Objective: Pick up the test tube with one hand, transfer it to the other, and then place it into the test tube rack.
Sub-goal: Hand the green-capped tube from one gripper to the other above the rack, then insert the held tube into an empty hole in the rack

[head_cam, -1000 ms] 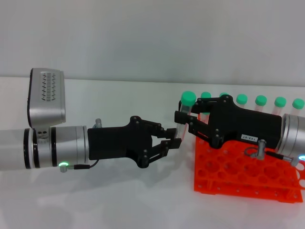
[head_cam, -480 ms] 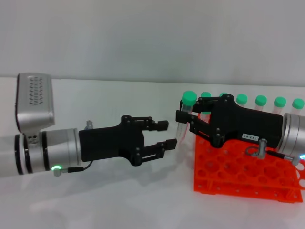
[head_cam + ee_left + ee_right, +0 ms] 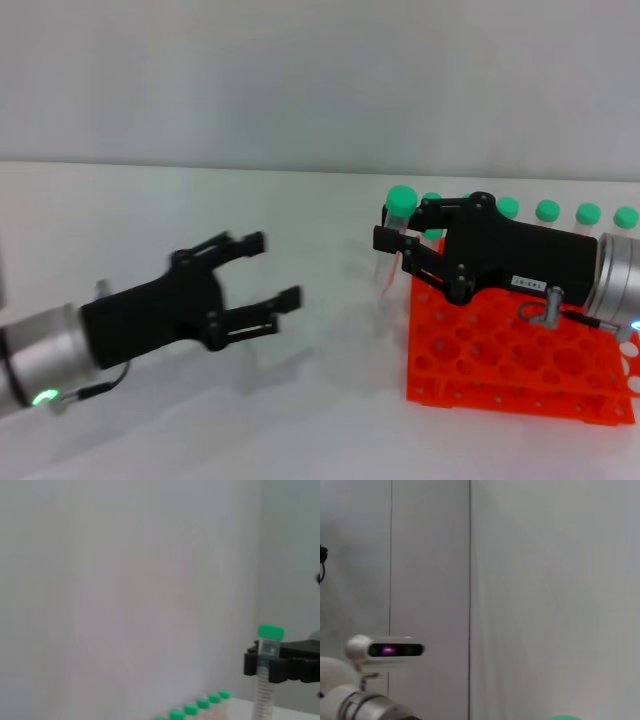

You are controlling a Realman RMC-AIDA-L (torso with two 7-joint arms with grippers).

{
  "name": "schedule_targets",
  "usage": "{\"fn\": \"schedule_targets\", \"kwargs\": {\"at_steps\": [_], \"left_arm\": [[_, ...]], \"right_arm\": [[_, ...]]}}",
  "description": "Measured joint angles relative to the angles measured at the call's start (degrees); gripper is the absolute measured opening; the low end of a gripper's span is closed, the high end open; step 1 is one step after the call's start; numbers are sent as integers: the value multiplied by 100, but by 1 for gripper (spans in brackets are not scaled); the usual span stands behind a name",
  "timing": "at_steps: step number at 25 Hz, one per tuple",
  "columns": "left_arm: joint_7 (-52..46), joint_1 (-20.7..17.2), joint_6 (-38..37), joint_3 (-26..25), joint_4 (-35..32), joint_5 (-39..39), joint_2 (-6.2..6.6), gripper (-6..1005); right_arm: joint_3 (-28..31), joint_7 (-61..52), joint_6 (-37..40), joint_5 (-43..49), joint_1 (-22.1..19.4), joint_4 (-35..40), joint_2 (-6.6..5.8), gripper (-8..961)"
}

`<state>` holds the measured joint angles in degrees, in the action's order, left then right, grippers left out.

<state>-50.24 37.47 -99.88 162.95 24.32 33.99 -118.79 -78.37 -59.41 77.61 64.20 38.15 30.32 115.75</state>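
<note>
Head view showed a white table (image 3: 300,420) before a pale wall, with two black robot grippers facing each other across an open gap. The right gripper (image 3: 395,245) reached in from the right side, its silver wrist near the frame edge. Its jaws were closed on the test tube (image 3: 392,245), a slim clear tube with a round green cap, held upright just below the cap. The tube hung in the air just beside the left edge of the test tube rack (image 3: 520,370), not inside any hole. The rack was bright orange-red, two-tiered, with many round holes, and it stood on the table under and behind the right gripper. A row of other green-capped tubes (image 3: 548,210) stood along the rack's far side.

The left gripper (image 3: 272,270) was at the lower left, well apart from the tube. Its jaws were spread open and held nothing. A small green light (image 3: 42,398) glowed on its silver wrist.

Left wrist view showed the tube (image 3: 266,670) upright in front of the pale wall, clamped between the black fingers (image 3: 262,666) of the right gripper, with the row of green caps (image 3: 197,707) low in the frame.

Right wrist view showed mostly the wall, a grey camera unit (image 3: 385,651) with a small purple light, and a sliver of green cap (image 3: 565,717).
</note>
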Motion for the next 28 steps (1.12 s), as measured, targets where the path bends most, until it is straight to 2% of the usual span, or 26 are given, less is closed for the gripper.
{"fn": "schedule_targets", "kwargs": {"at_steps": [5,15,22,28], "left_arm": [[258,-613,-59,-2,-67,489,-16,894],[274,-1316,-10,0,-253,841,-33,894],[272,-1440,89,0,-253,880,-32,894],[236,-1465,136,0,-242,889,-20,894]], "right_arm": [[-22,183,-221,2,18,0,19,231],[-44,603,-913,-118,17,-13,23,238],[14,789,-1423,-124,-51,137,-9,243],[46,778,-1613,-128,-309,454,-52,247]]}}
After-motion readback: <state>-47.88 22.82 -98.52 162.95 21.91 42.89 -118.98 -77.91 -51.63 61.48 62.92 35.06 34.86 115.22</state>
